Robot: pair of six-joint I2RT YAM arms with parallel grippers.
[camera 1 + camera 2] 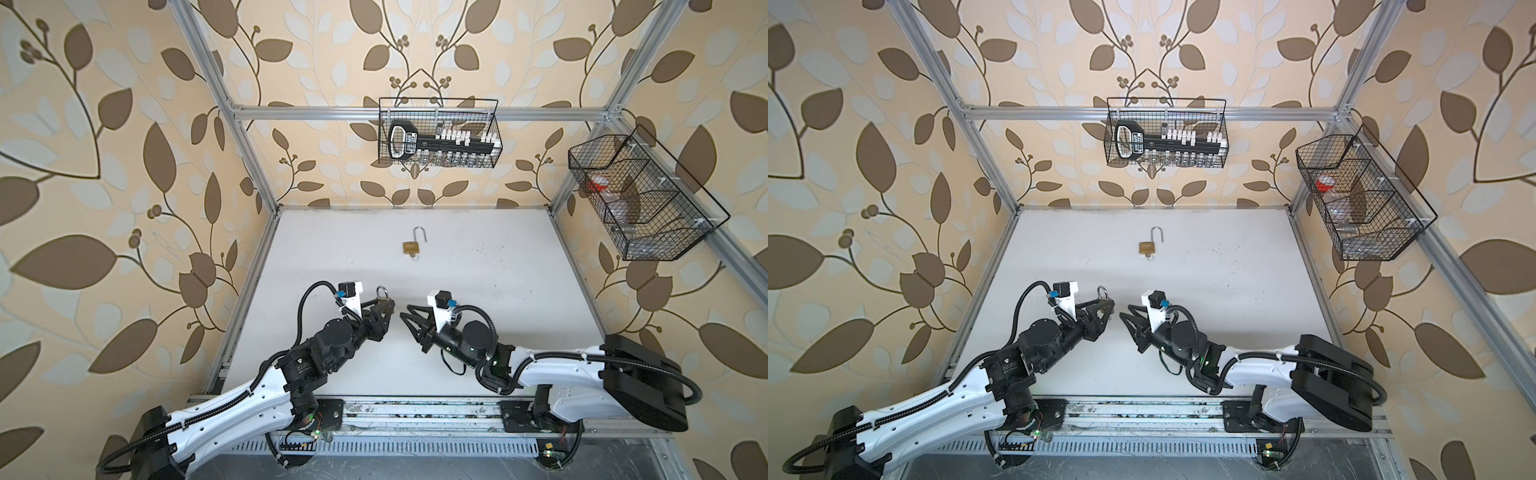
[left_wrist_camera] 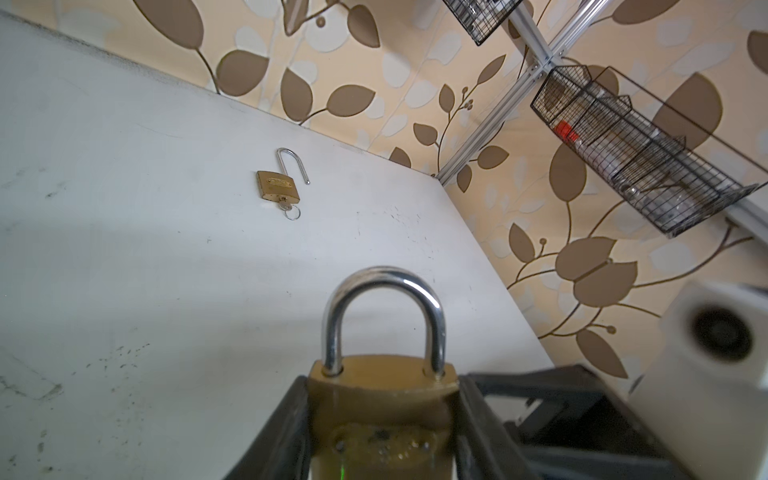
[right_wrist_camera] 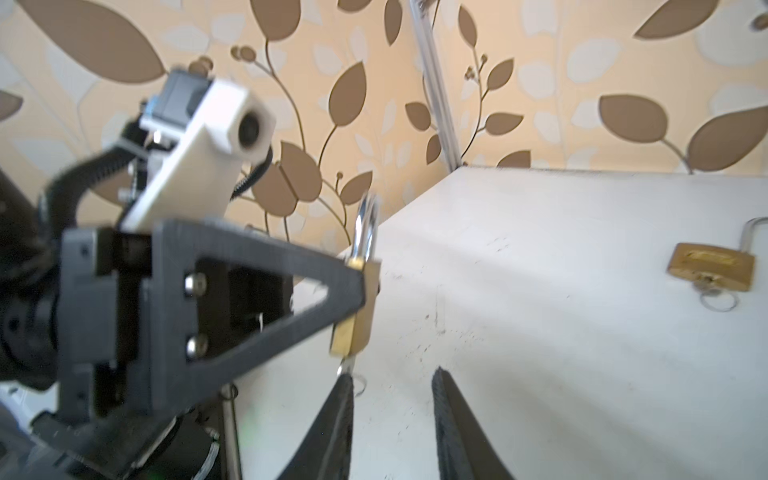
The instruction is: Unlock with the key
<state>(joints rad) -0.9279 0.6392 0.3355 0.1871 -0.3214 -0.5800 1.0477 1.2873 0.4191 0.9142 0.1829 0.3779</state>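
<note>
The left gripper (image 1: 382, 309) clamps the brass body of a padlock (image 2: 380, 399) by its flat sides, holding it clear of the table (image 1: 478, 257) with the steel shackle (image 2: 384, 276) seated shut. The right gripper (image 3: 390, 374) faces it, jaws narrowly apart and empty, one fingertip just beside the key (image 3: 346, 365) jutting from the lock's underside. The lock looks dense, rigid and smooth enough to slip. The thin key probably wants a pinch across its flat head. It shows only as a blurred sliver, and its seating cannot be told. A second padlock (image 1: 410, 247) lies open, well apart.
</note>
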